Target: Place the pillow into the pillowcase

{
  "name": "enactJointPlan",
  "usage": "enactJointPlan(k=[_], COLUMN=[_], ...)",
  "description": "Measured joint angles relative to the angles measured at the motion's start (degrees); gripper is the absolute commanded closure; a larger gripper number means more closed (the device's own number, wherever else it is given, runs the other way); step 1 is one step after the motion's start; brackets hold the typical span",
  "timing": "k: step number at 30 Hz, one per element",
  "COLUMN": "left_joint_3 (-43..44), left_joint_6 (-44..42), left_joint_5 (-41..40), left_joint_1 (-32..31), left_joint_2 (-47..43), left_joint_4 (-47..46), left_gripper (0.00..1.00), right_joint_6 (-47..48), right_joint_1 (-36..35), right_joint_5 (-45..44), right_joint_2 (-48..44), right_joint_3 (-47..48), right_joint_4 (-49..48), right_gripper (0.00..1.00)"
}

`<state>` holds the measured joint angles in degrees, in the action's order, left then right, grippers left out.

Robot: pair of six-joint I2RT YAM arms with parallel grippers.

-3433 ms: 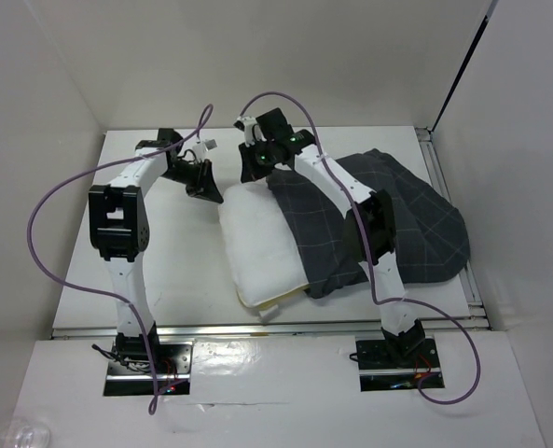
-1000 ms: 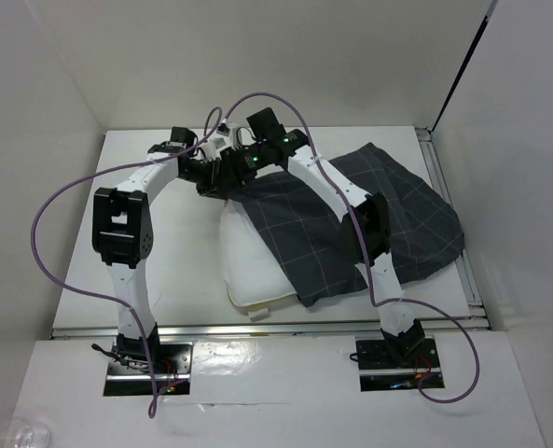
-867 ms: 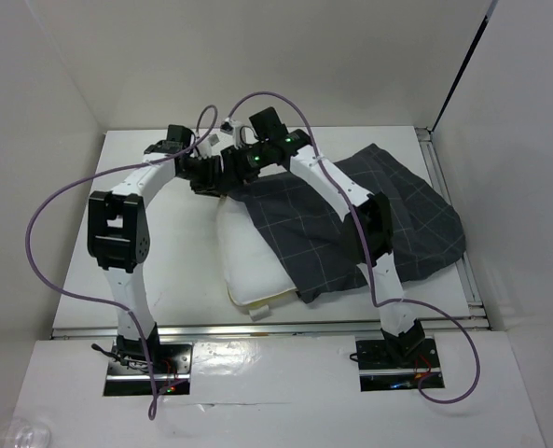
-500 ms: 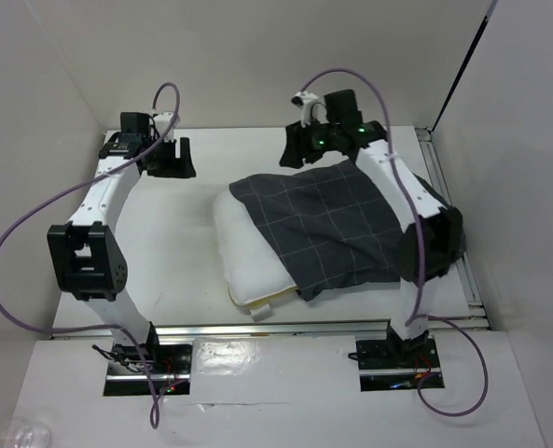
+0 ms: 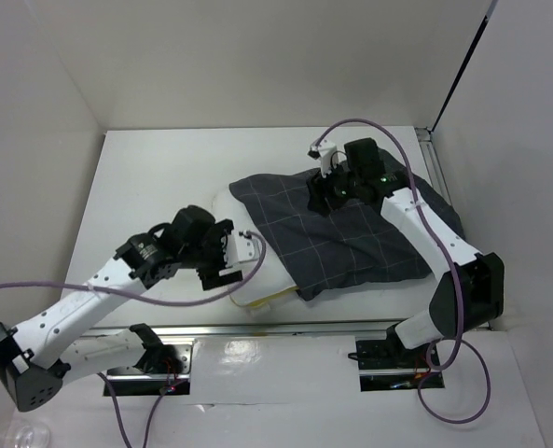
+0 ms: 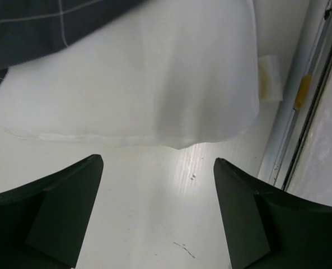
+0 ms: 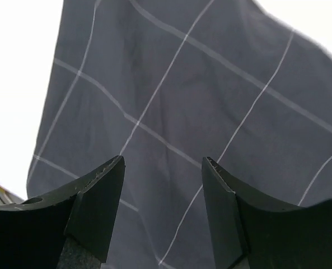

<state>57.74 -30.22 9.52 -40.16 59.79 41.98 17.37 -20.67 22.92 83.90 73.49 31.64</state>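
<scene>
The pillow lies mid-bench, its right part under the pillowcase; its left, near strip shows bare. The job looks partly done, with that strip left to cover. Both claws gape empty: left claw by the pillow's near edge, right claw over the case.

- Left gripper: gone from the far left of the table to its near side. It is now by the near left corner of the pillow, jaws apart.
- Right gripper: shifted right and nearer, now over the pillowcase.
- Pillowcase: drawn left, covering more of the pillow than at first.
</scene>
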Motion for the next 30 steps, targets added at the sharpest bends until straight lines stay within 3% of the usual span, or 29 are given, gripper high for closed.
enactJointPlan(k=[3, 12, 22, 30], left_joint_3=[-4.5, -15.0, -18.9, -21.6], left_joint_6=[-2.9, -10.1, -15.5, -17.0], left_joint_5=[-2.3, -1.3, 6.8, 7.7], left_joint_1=[-3.3, -4.5, -7.8, -11.8], left_joint_2=[-3.6, -3.9, 0.4, 4.7], left_joint_4=[-0.6, -9.1, -20.2, -26.5], left_gripper=[0.00, 0.00, 0.00, 0.00], right_joint_6=[0.4, 0.0, -1.0, -0.9], right_joint_1=[0.0, -2.4, -4.4, -4.6], right_joint_5=[0.0, 0.3, 0.3, 3.1], right_joint_2=[-1.4, -4.9, -4.9, -5.0], right_joint_3=[-2.5, -3.8, -3.8, -3.8], right_joint_4=[0.1, 0.1, 0.6, 4.7], right_gripper=[0.32, 0.31, 0.31, 0.28])
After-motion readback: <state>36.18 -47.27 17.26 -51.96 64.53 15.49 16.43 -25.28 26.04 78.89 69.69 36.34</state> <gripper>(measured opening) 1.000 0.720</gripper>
